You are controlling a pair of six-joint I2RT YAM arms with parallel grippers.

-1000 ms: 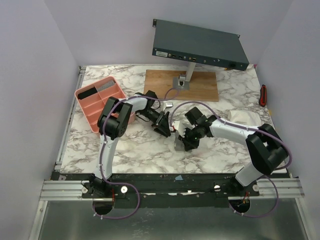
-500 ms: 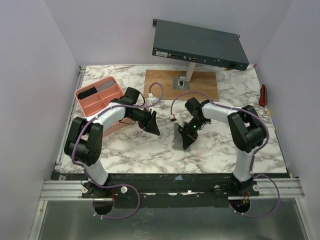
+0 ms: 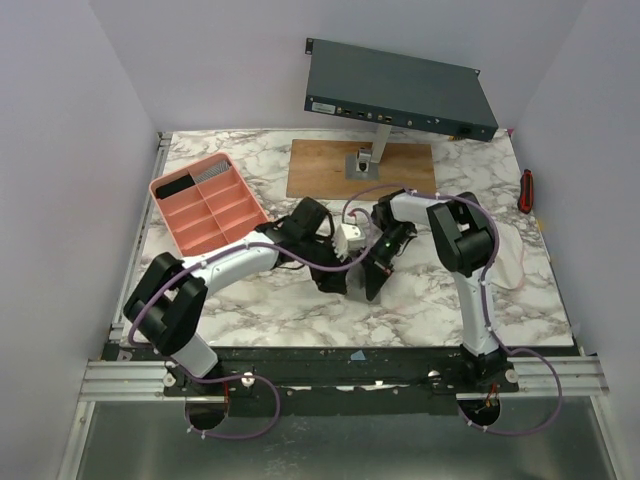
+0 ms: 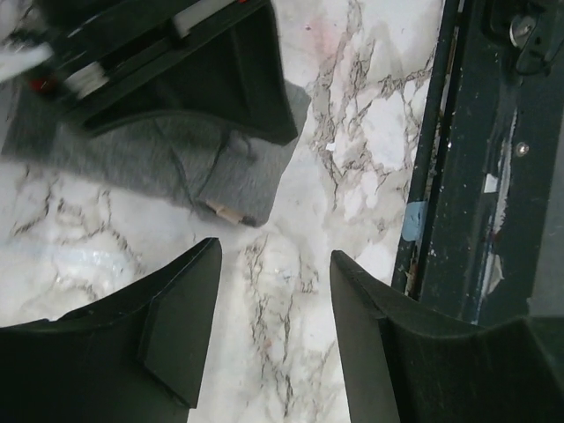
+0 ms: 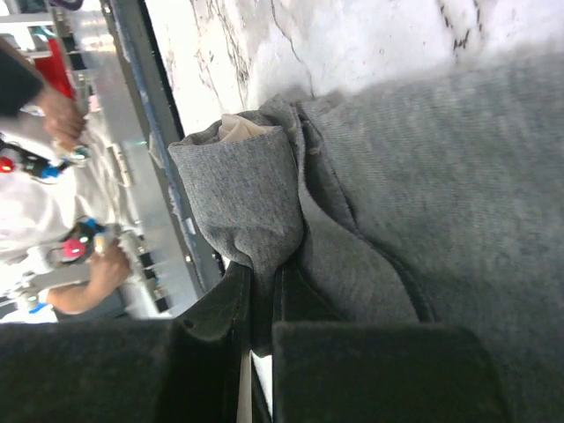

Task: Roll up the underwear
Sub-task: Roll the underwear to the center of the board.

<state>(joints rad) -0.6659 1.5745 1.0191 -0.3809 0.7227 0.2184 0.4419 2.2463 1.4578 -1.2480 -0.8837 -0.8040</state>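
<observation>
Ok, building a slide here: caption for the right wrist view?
Right pincer pinching a fold of the grey underwear that lies on the marble table.

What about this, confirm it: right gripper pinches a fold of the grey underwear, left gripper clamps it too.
No: the left gripper is open, holding nothing, per the left wrist view. The right gripper does pinch the grey underwear.

You've got soft, matt grey knit cloth on the underwear [image 5: 441, 159], a smooth, glossy marble-look surface [image 4: 370, 150], matt black plastic on the left hand [image 4: 275, 256], plus a wood board [image 3: 320, 170].
</observation>
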